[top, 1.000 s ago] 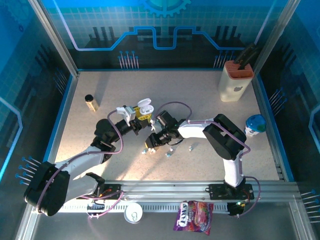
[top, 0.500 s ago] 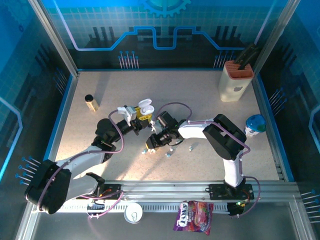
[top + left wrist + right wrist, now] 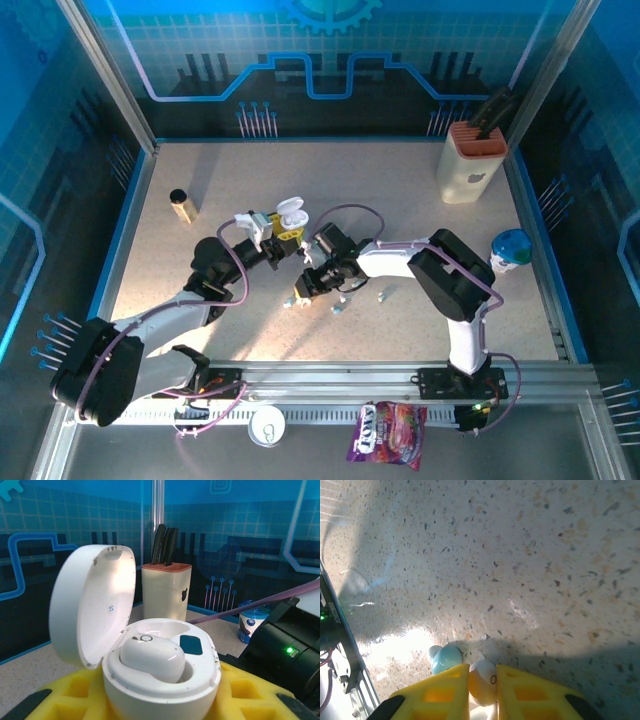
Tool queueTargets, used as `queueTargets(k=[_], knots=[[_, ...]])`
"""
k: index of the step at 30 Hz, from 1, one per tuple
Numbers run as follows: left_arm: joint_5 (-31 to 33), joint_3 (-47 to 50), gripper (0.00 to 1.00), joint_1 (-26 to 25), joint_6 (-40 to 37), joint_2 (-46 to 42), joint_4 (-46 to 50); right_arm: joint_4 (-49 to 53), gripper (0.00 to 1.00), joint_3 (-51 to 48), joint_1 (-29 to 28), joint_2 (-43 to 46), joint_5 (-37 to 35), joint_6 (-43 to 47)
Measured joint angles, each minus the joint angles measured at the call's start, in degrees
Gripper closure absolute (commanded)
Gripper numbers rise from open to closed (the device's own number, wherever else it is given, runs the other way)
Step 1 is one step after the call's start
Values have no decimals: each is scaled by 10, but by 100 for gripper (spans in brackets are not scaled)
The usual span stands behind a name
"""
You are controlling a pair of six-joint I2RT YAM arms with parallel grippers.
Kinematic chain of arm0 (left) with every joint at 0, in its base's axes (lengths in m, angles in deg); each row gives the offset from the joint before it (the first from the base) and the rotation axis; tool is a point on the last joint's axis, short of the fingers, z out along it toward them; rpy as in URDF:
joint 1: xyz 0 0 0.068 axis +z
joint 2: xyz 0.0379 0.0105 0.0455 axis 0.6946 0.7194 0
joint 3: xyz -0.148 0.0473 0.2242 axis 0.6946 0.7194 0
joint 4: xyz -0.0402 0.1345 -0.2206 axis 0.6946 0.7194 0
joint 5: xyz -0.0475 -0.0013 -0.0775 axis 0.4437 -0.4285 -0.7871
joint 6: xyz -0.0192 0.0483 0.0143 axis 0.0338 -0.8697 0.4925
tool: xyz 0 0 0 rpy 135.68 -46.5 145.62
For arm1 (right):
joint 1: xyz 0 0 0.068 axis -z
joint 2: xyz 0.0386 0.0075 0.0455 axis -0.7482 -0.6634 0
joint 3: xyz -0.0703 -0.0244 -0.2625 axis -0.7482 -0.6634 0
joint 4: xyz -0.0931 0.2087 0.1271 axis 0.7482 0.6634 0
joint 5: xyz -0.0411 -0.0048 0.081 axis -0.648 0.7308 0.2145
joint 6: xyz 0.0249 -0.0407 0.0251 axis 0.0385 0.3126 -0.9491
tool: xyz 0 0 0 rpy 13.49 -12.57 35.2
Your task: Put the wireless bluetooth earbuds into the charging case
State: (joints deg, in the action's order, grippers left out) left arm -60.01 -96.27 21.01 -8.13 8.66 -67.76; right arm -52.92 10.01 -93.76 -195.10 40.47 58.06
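Though open, case [image 3: 165,692] with one earbud [image 3: 152,657]

I get bright glare on the tabletop [image 3: 395,650] left of the right gripper's [image 3: 482,675] jaws, shadow to their right. Beyond the left gripper's [image 3: 160,700] jaws, the backdrop looks soft and blue.

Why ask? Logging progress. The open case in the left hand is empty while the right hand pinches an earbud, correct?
Not quite: the left wrist view shows the open case in the left hand holding one seated earbud, while the right hand pinches a second earbud.
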Motion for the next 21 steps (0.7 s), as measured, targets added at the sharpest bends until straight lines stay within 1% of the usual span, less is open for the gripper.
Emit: queueTargets(k=[6,12,21], knots=[[0,0,69,0,0,5,-1,7,81,-16,8,50,-37,1],[0,0,69,0,-1,8,0,6,82,-44,48,102,-60,1],[0,0,69,0,-3,23,0,15,82,-92,93,144,-83,6]])
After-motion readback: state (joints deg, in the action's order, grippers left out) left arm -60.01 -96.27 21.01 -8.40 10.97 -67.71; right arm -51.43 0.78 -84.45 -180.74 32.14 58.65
